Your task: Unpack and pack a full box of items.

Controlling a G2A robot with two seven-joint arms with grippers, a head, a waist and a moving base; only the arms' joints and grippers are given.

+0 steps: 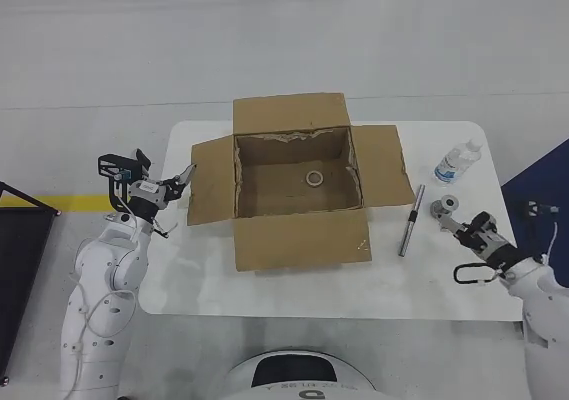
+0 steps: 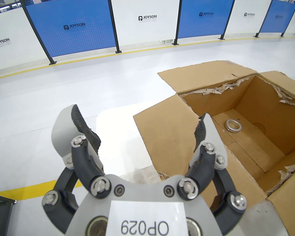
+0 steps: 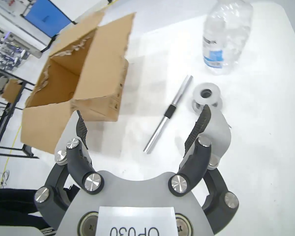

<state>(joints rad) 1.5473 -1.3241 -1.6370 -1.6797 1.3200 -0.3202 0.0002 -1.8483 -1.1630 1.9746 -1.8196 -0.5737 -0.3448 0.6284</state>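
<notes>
one silver metal ring lies in the brown cardboard box; it looks light and slippery, so pinch its rim. both jaws are apart.

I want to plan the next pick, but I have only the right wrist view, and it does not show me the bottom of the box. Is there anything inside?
Observer: Yes. One metal ring lies flat on the floor of the box.
Operator: Thank you. Where is the left hand?
Observer: The left hand is outside the box, beside its left flap.
Operator: Does it hold something?
Observer: No. Its fingers are apart and nothing is between them.
</notes>
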